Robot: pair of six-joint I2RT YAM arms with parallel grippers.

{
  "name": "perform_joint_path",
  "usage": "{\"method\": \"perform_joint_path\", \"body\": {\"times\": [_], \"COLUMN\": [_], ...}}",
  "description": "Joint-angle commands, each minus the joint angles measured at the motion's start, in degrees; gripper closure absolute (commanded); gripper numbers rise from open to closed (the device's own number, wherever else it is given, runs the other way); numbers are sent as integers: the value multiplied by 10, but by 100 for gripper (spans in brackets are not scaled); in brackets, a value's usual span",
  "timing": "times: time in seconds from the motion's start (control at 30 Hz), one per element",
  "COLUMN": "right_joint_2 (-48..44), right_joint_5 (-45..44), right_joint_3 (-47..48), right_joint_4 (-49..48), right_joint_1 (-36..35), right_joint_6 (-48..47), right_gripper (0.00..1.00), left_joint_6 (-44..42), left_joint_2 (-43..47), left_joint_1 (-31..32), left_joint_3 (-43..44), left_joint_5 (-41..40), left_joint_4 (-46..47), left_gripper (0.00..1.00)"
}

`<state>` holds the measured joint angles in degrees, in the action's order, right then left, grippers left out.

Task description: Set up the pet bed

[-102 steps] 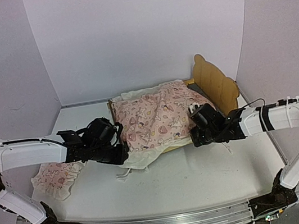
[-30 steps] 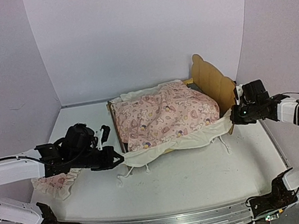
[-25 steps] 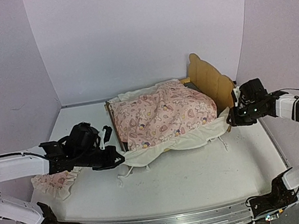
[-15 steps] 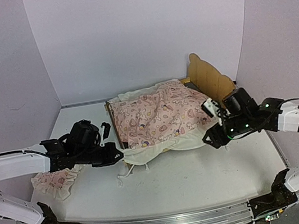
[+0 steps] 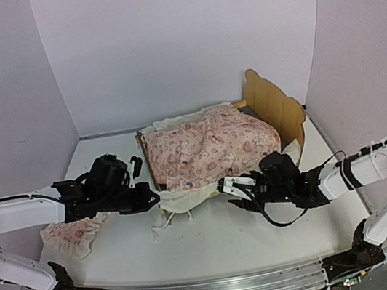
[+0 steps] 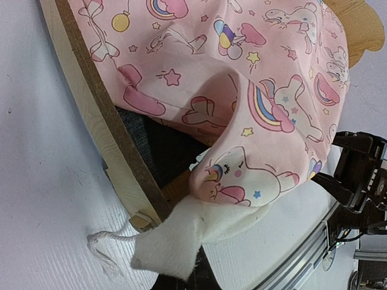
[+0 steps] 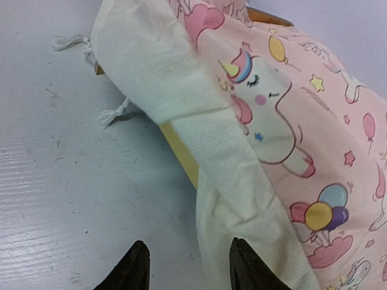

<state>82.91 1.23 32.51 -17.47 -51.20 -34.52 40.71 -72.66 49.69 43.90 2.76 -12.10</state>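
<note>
Pet bed [image 5: 276, 105] under blanket [image 5: 207, 147] (pink)

One bed [image 5: 276, 106], one blanket [image 5: 205, 147], one pillow [image 5: 71, 229]

White arm links [image 5: 13, 215], black joints [image 5: 107, 179]

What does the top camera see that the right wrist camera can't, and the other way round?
Only the top camera shows the small pink pillow and the left gripper at a corner of the blanket. Only the right wrist camera shows the blanket's printed unicorn face and balloons up close. Both show the pink blanket's white ruffle, a plywood rail of the pet bed, the white table and the right gripper, jaws open.
</note>
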Motion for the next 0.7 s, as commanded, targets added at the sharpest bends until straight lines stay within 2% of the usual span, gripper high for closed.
{"method": "perform_joint_path", "body": {"times": [0.0, 0.17, 0.4, 0.5, 0.57, 0.67], "right_joint_2": [29, 75, 94, 112, 103, 53], "right_joint_5": [-27, -28, -42, -91, -105, -133], "right_joint_3": [13, 26, 14, 12, 10, 9], "right_joint_4": [-161, -179, -200, -234, -235, -167], "right_joint_1": [-4, -3, -8, -13, -15, -18], "right_joint_6": [-63, -74, -66, -59, -54, -25], "right_gripper": [54, 59, 65, 79, 84, 100], "left_joint_6": [-6, -3, 2, 3, 2, 4], "left_joint_2": [9, 15, 15, 15, 13, 11], "left_joint_1": [-4, -5, -5, -5, -6, -6], "left_joint_3": [28, 26, 26, 26, 26, 25], "left_joint_5": [-8, -7, -12, -16, -20, -22], "left_joint_4": [30, 33, 33, 33, 33, 33], "left_gripper": [100, 100, 100, 100, 100, 100]}}
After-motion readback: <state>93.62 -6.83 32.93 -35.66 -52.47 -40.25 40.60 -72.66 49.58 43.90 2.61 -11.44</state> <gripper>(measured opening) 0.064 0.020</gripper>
